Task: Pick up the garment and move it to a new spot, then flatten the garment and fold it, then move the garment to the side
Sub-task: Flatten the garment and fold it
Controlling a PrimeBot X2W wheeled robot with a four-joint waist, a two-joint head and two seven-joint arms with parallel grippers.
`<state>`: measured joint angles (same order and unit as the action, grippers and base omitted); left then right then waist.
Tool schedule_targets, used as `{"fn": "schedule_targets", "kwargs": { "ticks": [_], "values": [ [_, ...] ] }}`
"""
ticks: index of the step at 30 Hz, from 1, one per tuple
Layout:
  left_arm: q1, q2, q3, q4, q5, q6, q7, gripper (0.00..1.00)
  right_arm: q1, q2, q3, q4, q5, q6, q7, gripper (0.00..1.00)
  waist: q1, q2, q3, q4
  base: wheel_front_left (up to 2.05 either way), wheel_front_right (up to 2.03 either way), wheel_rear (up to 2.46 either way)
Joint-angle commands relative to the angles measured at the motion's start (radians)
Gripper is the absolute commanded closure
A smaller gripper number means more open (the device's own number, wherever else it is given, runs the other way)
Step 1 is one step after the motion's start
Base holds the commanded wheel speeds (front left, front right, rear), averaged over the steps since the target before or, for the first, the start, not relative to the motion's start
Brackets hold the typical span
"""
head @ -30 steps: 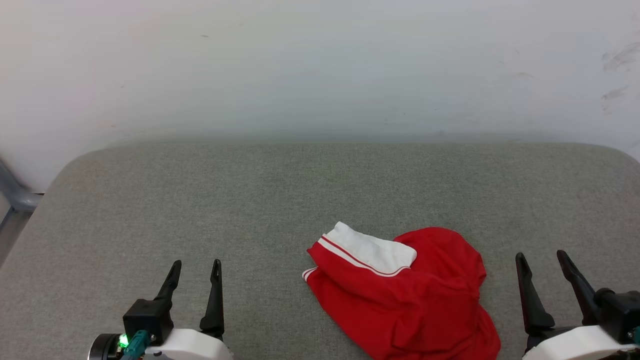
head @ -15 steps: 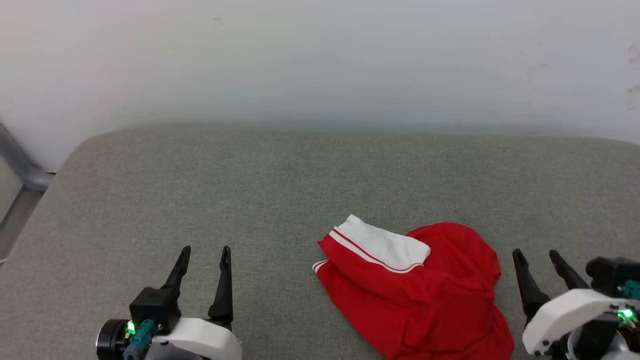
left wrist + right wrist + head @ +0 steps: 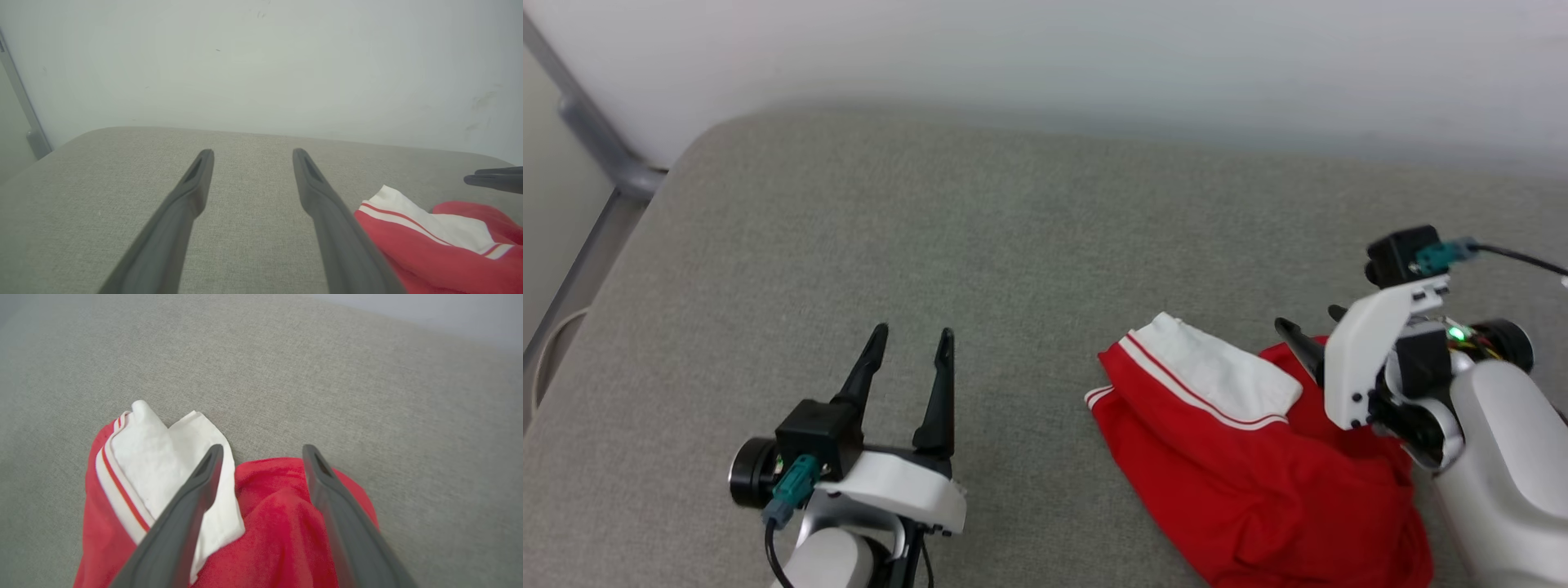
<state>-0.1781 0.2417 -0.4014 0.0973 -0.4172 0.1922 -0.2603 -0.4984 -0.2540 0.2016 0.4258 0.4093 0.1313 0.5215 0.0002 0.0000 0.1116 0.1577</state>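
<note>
- Head view: frames the scene lower and skewed against a second ago, through a camera shift. Shows the garment crumpled as before on the near right of the grey bench. Places the right tool, earlier beside the cloth's right edge, now over its red far part, fingers spread, nothing clamped. Keeps the left tool well left of the cloth, fingers apart and bare.
- Left wrist view: looks between the left tool's spread fingers over the bench; catches the garment at lower right.
- Right wrist view: looks down the right tool's parted fingers onto the garment, one across the white sleeve, the other over red cloth; cannot tell whether touching.
</note>
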Motion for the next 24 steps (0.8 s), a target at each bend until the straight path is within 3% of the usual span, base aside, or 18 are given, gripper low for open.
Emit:
{"fn": "schedule_targets", "kwargs": {
  "ticks": [1, 9, 16, 17, 18, 19, 24],
  "values": [
    [-0.021, -0.009, 0.002, 0.001, 0.008, -0.007, -0.006, 0.0, -0.039, -0.015, 0.039, 0.024, 0.018, -0.001, 0.016, 0.0, -0.0002, 0.0, 0.049, 0.039, 0.0, 0.0, 0.0],
    [-0.07, -0.064, 0.031, 0.007, 0.04, -0.048, -0.005, 0.0, -0.201, -0.07, 0.325, 0.174, 0.12, -0.001, 0.096, 0.0, -0.0002, 0.0, 0.126, 0.073, 0.0, 0.0, 0.0],
    [-0.073, -0.092, 0.062, 0.023, 0.068, -0.076, -0.005, 0.0, -0.198, -0.087, 0.533, 0.273, 0.262, 0.001, 0.203, 0.02, -0.0002, 0.0, 0.148, 0.081, 0.0, 0.0, 0.0],
    [-0.072, -0.097, 0.067, 0.026, 0.073, -0.079, -0.005, 0.0, -0.192, -0.087, 0.556, 0.28, 0.284, 0.001, 0.215, 0.55, -0.0002, 0.0, 0.148, 0.082, 0.0, 0.0, 0.0],
    [-0.071, -0.101, 0.071, 0.028, 0.076, -0.084, -0.005, 0.0, -0.193, -0.088, 0.58, 0.283, 0.298, 0.001, 0.226, 0.74, -0.0002, 0.0, 0.148, 0.082, 0.0, 0.0, 0.0],
    [-0.07, -0.104, 0.075, 0.03, 0.081, -0.085, -0.005, 0.0, -0.196, -0.09, 0.597, 0.284, 0.315, 0.002, 0.227, 1.0, -0.0002, 0.0, 0.148, 0.083, 0.0, 0.0, 0.0],
    [-0.056, -0.118, 0.095, 0.044, 0.091, -0.098, -0.005, 0.0, -0.281, -0.116, 0.646, 0.263, 0.347, -0.001, 0.149, 1.0, -0.0002, 0.0, 0.137, 0.08, 0.0, 0.0, 0.0]
  ]
}}
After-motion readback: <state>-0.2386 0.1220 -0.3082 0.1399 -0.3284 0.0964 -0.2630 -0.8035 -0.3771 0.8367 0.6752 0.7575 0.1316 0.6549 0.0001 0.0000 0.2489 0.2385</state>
